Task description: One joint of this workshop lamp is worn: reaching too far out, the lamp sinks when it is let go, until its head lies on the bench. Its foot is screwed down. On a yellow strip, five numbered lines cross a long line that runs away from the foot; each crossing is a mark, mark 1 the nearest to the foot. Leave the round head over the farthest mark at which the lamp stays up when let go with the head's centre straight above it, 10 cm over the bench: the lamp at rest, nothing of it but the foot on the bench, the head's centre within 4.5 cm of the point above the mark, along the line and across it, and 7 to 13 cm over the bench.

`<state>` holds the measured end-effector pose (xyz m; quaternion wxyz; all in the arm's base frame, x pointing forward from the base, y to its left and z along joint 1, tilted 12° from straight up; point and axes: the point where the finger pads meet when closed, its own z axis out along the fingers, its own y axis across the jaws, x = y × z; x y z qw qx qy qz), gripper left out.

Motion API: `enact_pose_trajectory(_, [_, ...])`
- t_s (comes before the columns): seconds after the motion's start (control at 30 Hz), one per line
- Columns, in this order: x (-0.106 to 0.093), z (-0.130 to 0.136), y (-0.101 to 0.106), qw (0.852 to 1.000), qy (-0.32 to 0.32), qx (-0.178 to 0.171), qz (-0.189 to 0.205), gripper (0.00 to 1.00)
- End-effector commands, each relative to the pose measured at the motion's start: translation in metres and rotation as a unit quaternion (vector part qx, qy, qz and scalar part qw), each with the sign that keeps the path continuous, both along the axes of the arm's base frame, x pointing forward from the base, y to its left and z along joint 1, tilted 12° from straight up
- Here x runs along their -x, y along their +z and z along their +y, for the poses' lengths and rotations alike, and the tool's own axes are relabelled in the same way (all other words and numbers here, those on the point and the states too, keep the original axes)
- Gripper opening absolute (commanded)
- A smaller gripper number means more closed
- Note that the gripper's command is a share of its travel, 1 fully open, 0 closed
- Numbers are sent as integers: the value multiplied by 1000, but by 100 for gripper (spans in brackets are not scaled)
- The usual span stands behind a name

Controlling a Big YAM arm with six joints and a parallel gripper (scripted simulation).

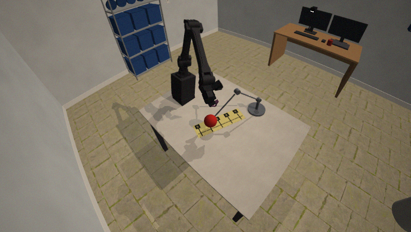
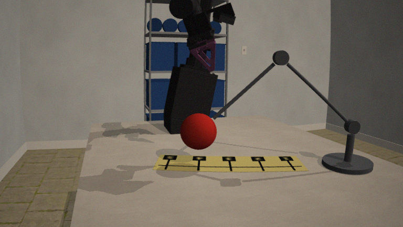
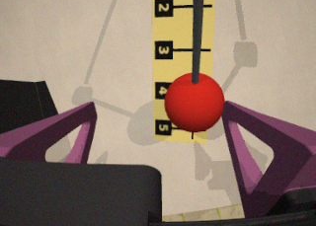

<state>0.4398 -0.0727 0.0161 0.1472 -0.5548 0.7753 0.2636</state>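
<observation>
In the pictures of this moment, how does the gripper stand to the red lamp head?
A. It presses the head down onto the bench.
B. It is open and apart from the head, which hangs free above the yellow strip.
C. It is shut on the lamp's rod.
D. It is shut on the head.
B: the gripper is open and well above the red lamp head, which floats clear over the yellow strip.

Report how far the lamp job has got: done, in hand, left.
Done: the round red lamp head hangs off the bench over the second-farthest mark of the yellow numbered strip, apparently mark 4 in the wrist view, and nothing grips it. In hand: the black gripper is above it, purple fingers wide open and holding nothing. Left: confirm the lamp keeps still here; whether mark 5 would hold cannot be told.
</observation>
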Motion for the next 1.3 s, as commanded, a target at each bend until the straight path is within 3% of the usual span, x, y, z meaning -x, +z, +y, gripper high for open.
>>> enact_pose_trajectory(0.0, [-4, -2, 4, 1000, -1, 2, -6, 100])
enact_pose_trajectory(1.27, [0, 0, 2, 1000, -1, 1, -2, 100])
